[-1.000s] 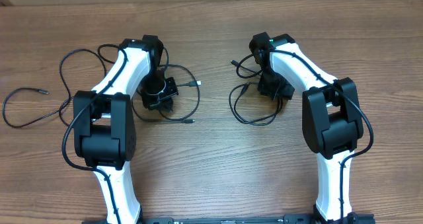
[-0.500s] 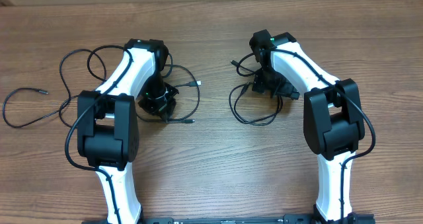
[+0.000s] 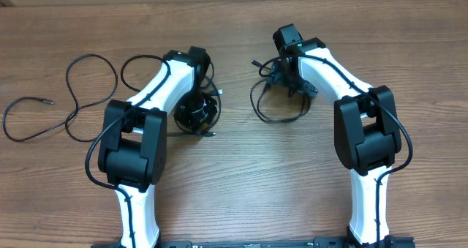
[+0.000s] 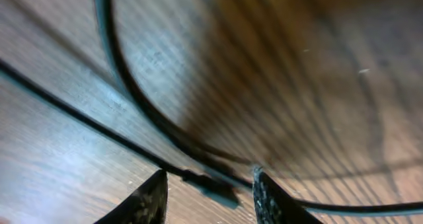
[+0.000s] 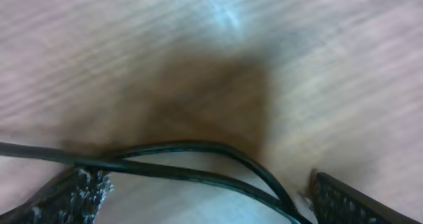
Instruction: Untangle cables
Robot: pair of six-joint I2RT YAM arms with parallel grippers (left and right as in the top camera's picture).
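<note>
Three thin black cables lie on the wooden table. One long cable (image 3: 71, 102) snakes at the far left. A second cable (image 3: 216, 110) loops around my left gripper (image 3: 196, 116). In the left wrist view its jaws (image 4: 208, 199) stand apart, and a dark plug (image 4: 210, 186) and its cable (image 4: 125, 85) lie on the wood between the tips, touching neither finger. The third cable (image 3: 272, 118) curls below my right gripper (image 3: 290, 82). In the right wrist view that gripper (image 5: 208, 191) is wide open, with two strands of cable (image 5: 198, 174) running across the gap.
Both white arms reach in from the near edge, with black elbow housings at the left (image 3: 131, 145) and the right (image 3: 369, 131). Thicker black wires run along each arm. A strip of bare wood separates the two cable bundles.
My left gripper has slid right and toward me and its jaws have parted. My right gripper has opened fully and moved slightly farther away and left, with its cable loop shifting along.
</note>
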